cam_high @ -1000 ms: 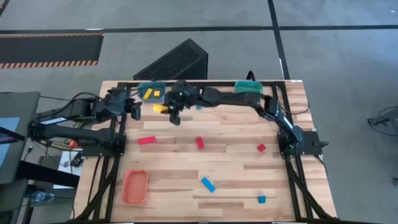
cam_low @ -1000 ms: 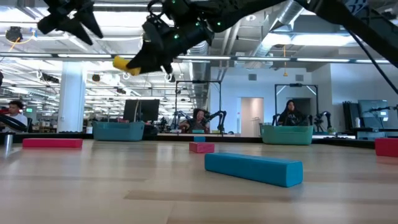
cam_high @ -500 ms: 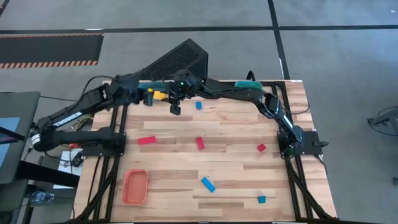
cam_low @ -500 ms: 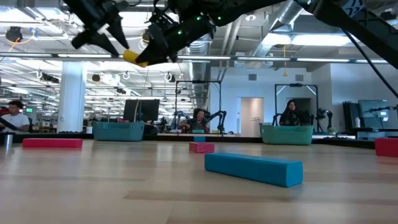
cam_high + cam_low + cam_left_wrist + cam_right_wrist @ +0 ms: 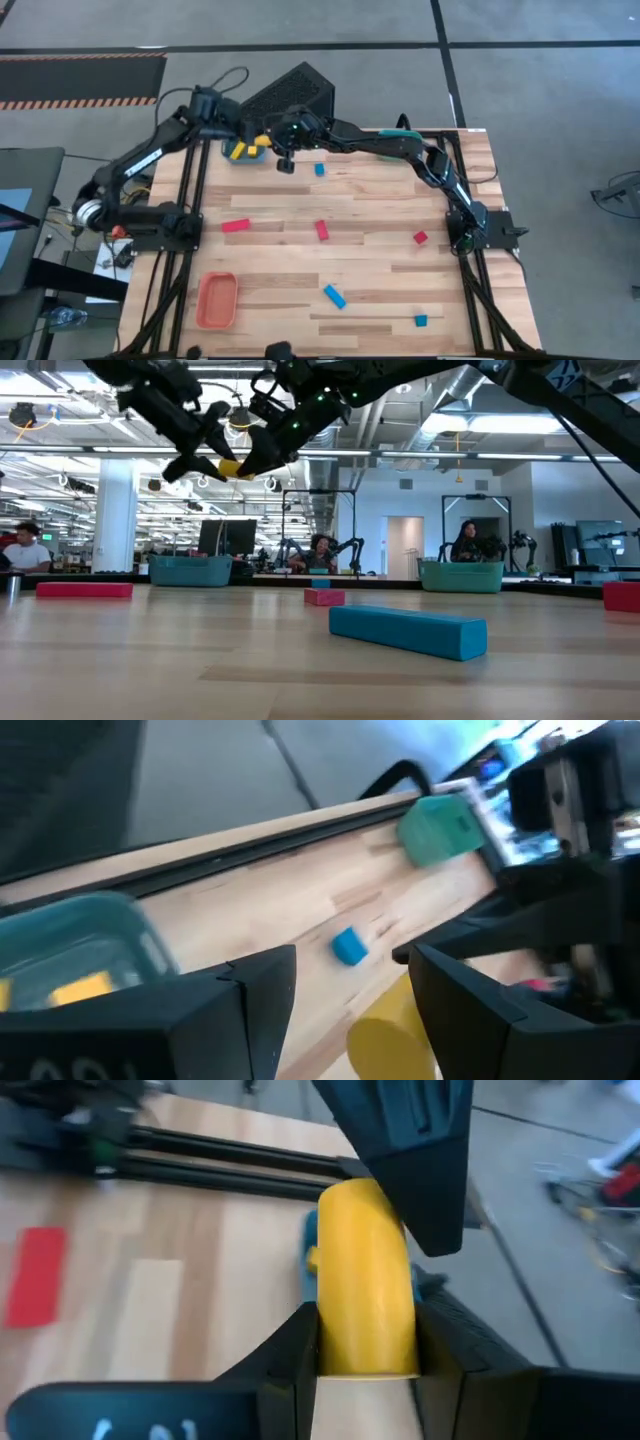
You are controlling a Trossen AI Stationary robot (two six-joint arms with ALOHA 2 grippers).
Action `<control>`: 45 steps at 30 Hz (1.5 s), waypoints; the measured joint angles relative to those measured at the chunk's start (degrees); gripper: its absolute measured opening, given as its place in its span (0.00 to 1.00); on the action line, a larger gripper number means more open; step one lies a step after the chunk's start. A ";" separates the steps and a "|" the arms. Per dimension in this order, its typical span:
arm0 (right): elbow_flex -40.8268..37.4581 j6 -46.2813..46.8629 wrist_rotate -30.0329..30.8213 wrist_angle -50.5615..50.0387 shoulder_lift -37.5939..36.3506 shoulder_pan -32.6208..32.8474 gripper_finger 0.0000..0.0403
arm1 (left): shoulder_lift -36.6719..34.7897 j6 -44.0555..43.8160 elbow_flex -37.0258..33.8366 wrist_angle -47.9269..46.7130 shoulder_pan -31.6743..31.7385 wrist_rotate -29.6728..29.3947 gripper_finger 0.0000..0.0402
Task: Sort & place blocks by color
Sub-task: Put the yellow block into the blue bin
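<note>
Right tool (image 5: 366, 1350) hangs above the far left corner of the desk (image 5: 370, 290), clamped on a yellow block (image 5: 366, 1280) just beside the teal tray (image 5: 243, 152) that already holds yellow pieces; the left tool (image 5: 247, 135), off to the side a second ago, has swung in and now meets the block's free end with its jaws apart, gripping nothing. To me that reads as a handover or a drop into the tray, while red and blue blocks lie scattered on the desk.

Yellow block (image 5: 366, 1280), red bar (image 5: 236, 226), blue bar (image 5: 408, 631), orange tray (image 5: 216, 300).
</note>
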 joint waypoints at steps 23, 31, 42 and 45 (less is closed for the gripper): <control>0.05 3.90 13.43 3.38 -0.11 -3.71 0.32 | 21.42 -19.04 -0.02 47.69 6.92 29.79 0.62; 0.13 4.26 14.38 4.84 -0.16 -4.04 0.32 | 21.43 -20.47 -0.05 50.71 7.53 29.61 0.51; 0.13 1.72 14.25 5.83 -0.16 -4.39 0.33 | 21.43 -18.92 -0.05 51.10 7.96 25.56 0.25; 0.11 4.41 14.29 5.79 -0.14 -4.42 0.38 | 21.43 -18.29 -0.05 51.08 8.51 25.86 0.25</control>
